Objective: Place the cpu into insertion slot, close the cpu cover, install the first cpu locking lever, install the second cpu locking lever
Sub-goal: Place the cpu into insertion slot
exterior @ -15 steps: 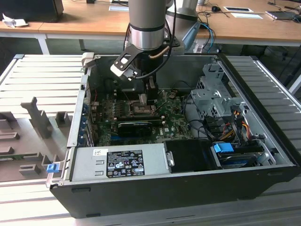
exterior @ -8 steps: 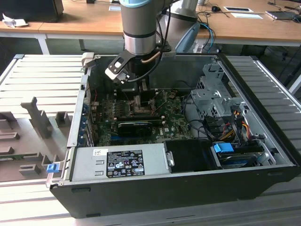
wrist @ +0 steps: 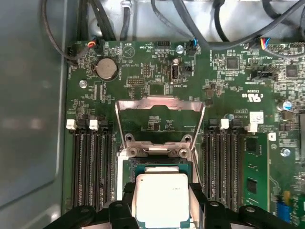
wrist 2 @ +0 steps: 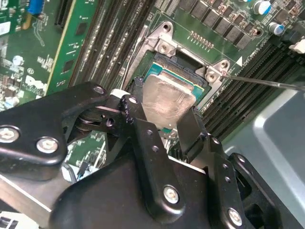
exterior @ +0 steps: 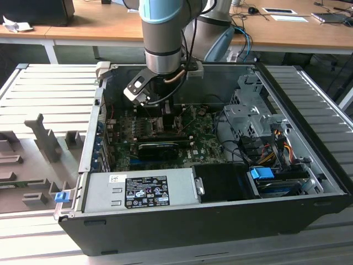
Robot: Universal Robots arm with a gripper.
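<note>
exterior view, arm (exterior: 162,33): it reaches down into the open computer case (exterior: 309,182).
exterior view, gripper (exterior: 159,110): low over the green circuit board (exterior: 204,138), the board that the insertion slot belongs to.
second wrist view, gripper (wrist 2: 163,109): wide open; the two black fingers (wrist 2: 138,117) press on opposite edges of the cpu.
second wrist view, cpu (wrist 2: 167,95): held between the fingers directly over the insertion slot (wrist 2: 183,62), metal top facing up. I cannot tell if it already sits in the slot or is just above it.
second wrist view, thin metal rod (wrist 2: 267,83): it starts at one corner of the insertion slot and runs away from it.
first wrist view, cpu (wrist: 161,198): over the insertion slot (wrist: 159,164), with a finger (wrist: 125,198) close against each of two opposite sides.
first wrist view, cpu cover (wrist: 159,105): open, standing up at the edge of the insertion slot away from the gripper (wrist: 161,191); the board is seen through its window.
first wrist view, long narrow black slots (wrist: 90,167): they lie in rows on both sides of the insertion slot.
first wrist view, round battery (wrist: 106,69): beyond the cpu cover, well apart from the insertion slot.
</note>
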